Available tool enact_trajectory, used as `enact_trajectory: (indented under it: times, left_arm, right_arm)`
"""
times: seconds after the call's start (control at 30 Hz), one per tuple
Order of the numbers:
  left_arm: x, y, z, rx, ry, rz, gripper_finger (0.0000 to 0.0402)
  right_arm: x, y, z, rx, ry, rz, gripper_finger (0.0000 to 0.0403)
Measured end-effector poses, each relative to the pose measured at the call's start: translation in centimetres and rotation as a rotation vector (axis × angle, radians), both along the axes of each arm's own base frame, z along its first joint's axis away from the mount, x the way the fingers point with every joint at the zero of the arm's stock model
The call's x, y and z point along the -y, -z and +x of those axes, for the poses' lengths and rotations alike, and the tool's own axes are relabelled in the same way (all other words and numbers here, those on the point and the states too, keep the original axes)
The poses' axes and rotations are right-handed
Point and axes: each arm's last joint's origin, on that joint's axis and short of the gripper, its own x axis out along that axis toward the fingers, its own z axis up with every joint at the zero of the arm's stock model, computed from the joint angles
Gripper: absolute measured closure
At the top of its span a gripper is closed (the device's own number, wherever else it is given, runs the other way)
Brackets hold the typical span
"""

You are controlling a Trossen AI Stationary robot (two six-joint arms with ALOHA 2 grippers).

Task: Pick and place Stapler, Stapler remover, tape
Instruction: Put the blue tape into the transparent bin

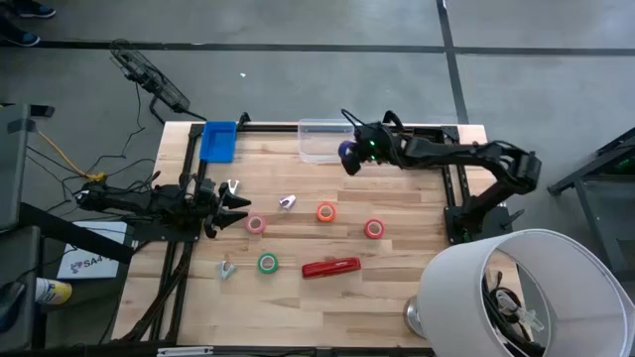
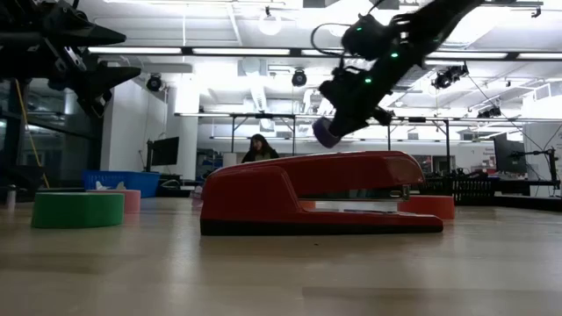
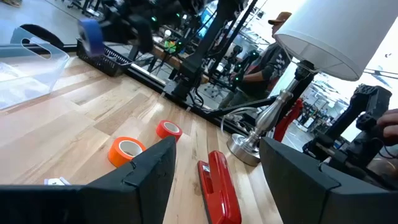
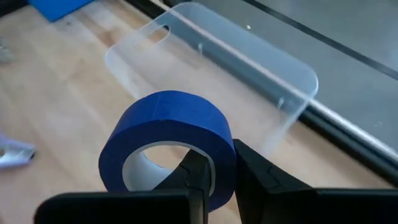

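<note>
My right gripper (image 1: 349, 154) hovers above the table's far side, by the near edge of a clear bin (image 1: 319, 139), shut on a blue tape roll (image 4: 168, 146). The red stapler (image 1: 331, 268) lies flat near the front edge. Pink (image 1: 256, 225), orange (image 1: 325, 212), red (image 1: 373, 229) and green (image 1: 267, 263) tape rolls lie flat on the wood. Silvery staple removers (image 1: 288, 202) (image 1: 227, 269) lie among them. My left gripper (image 1: 238, 205) waits open at the left, above the table, with nothing between its fingers. My right gripper pinches the blue roll's wall (image 4: 219, 163) with one finger (image 4: 194, 177) inside the core and the other (image 4: 256, 175) outside. The fingers slant downward from the table's right side. The roll hangs clear of the table, its hole facing sideways.
A blue bin (image 1: 218, 141) stands at the far left corner next to the clear bin. A lamp with a white shade (image 1: 516, 293) stands at the near right corner. A third staple remover (image 1: 231, 185) lies by my left gripper. Bare wood shows along the front left.
</note>
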Motion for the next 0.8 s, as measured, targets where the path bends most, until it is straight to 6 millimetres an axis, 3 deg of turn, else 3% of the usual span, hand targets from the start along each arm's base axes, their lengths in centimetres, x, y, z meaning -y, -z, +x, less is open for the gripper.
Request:
enact_trajectory:
  times: [0.43, 0.6, 0.8]
  left_arm:
    - [0.0, 0.0, 0.0, 0.0, 0.0, 0.0, 0.0173]
    - [0.0, 0.0, 0.0, 0.001, 0.0, 0.0, 0.0173]
    - [0.0, 0.0, 0.0, 0.0, 0.0, 0.0, 0.0173]
  right_arm:
    - [8.3, 0.3, 6.8, -0.194, 0.125, 0.116, 0.0369]
    - [10.0, 0.7, 7.6, -0.31, 0.143, 0.187, 0.0369]
    - [10.4, 1.1, 7.2, -0.406, 0.132, 0.238, 0.0369]
